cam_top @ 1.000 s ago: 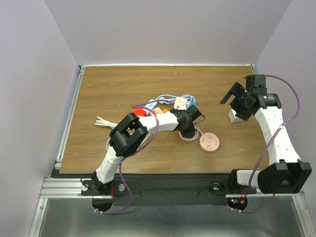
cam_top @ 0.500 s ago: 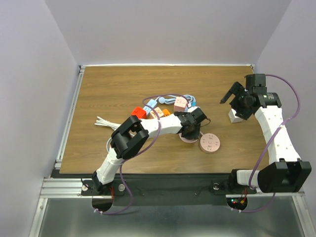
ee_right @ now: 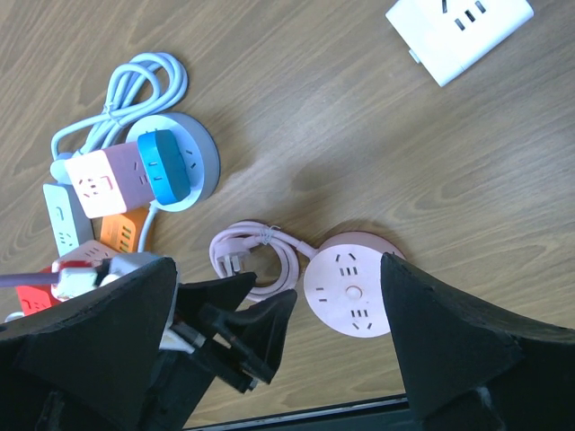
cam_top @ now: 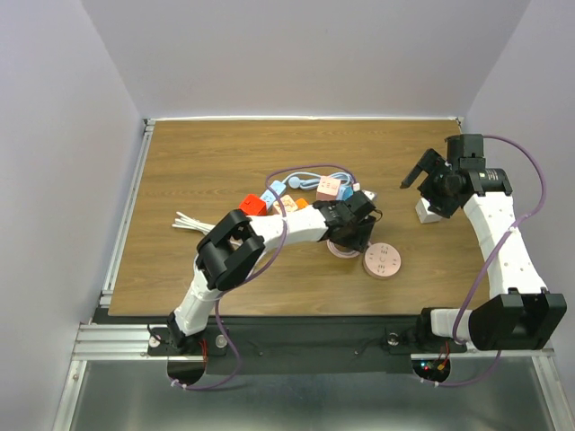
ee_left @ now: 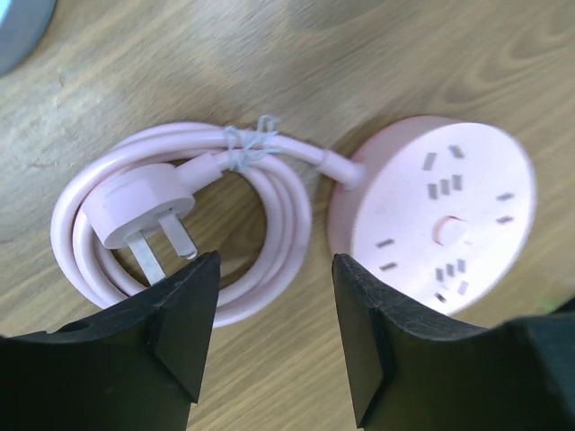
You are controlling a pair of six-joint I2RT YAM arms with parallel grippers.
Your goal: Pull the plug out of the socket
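Hovering open and empty, the left hand [ee_left: 274,296] straddles the coiled pink cord [ee_left: 287,206], likely lining up a grab. Its plug [ee_left: 144,211] lies loose on the desk [ee_left: 269,54] beside the round socket [ee_left: 431,224]. The right hand [ee_right: 274,269], spread and empty, hangs high, out of the way.

The counter [ee_left: 377,54] is matt wood grain; the pink socket [ee_left: 431,224] and plug [ee_left: 139,202] are smooth plastic, with shiny metal prongs [ee_left: 180,241].

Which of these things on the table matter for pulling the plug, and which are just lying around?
Likely the job: pink plug, its coiled cord, pink round socket, left gripper.
Lying about: blue plug, round socket under it, white power strip.
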